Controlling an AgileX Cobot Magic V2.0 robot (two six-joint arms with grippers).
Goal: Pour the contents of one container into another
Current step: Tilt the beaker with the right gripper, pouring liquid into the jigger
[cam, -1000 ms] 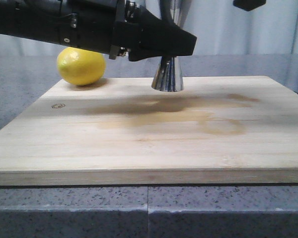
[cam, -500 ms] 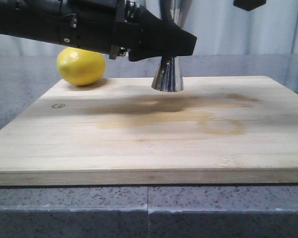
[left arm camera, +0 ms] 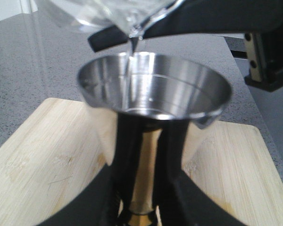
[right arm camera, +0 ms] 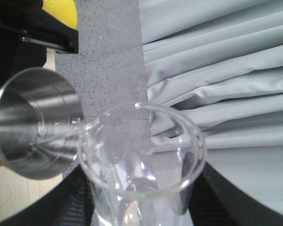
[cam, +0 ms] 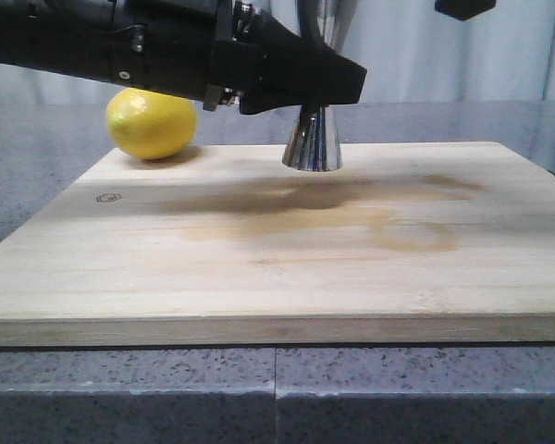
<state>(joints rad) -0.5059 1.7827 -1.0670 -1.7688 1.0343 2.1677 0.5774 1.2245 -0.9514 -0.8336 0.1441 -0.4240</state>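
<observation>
Nothing has shifted since the earlier frames. The left gripper [left arm camera: 141, 207] still pinches the shiny jigger [left arm camera: 153, 96] at its gold waist, upright above the wooden board [cam: 277, 250] (a small logo there is unreadable). The right gripper [right arm camera: 137, 207] clamps the tilted clear beaker [right arm camera: 141, 155], whose lip sends a thin stream into the jigger. A lemon [cam: 151, 122] sits behind.

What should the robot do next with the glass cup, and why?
Probably hold the tilt a little, then tip the glass cup upright. A thin stream of water runs from its lip into the metal cup, which the left hand grips at its waist above the board. The right hand holds the glass cup.
</observation>
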